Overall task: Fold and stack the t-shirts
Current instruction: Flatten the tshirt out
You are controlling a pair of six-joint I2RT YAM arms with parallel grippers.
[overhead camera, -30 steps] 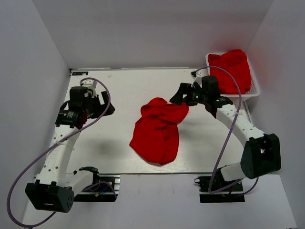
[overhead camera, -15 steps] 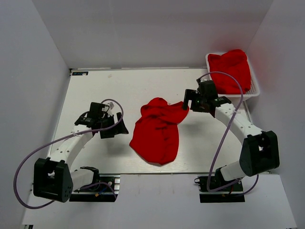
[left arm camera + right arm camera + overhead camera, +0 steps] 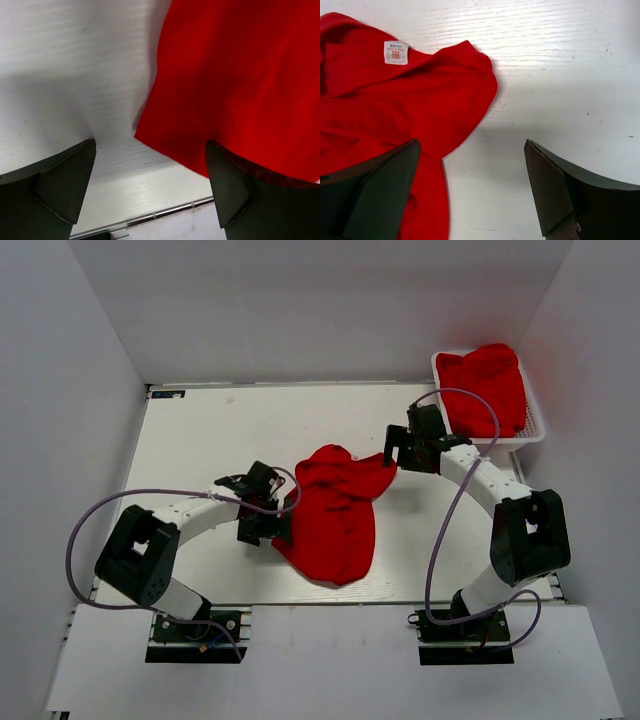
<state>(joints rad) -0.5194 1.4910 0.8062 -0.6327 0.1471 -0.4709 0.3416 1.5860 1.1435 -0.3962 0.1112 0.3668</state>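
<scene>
A crumpled red t-shirt (image 3: 330, 515) lies in the middle of the white table (image 3: 220, 430). My left gripper (image 3: 278, 525) sits low at the shirt's left edge, open. In the left wrist view the shirt's hem (image 3: 240, 75) runs between the wide jaws of the left gripper (image 3: 150, 150), the right finger (image 3: 240, 195) over the fabric. My right gripper (image 3: 392, 455) hovers open at the shirt's upper right corner. In the right wrist view the right gripper (image 3: 471, 150) straddles the edge of the shirt (image 3: 395, 100), whose white neck label (image 3: 395, 52) shows. Nothing is held.
A white mesh basket (image 3: 535, 430) stands at the table's back right corner with another red t-shirt (image 3: 485, 385) heaped in it. White walls enclose the table on three sides. The table's near edge rail (image 3: 165, 212) shows just past the left fingers.
My left arm has swung down and rightward from the table's left side to the shirt's left edge. The right gripper shifted slightly and lowered at the shirt's upper right corner. The shirt has not moved.
</scene>
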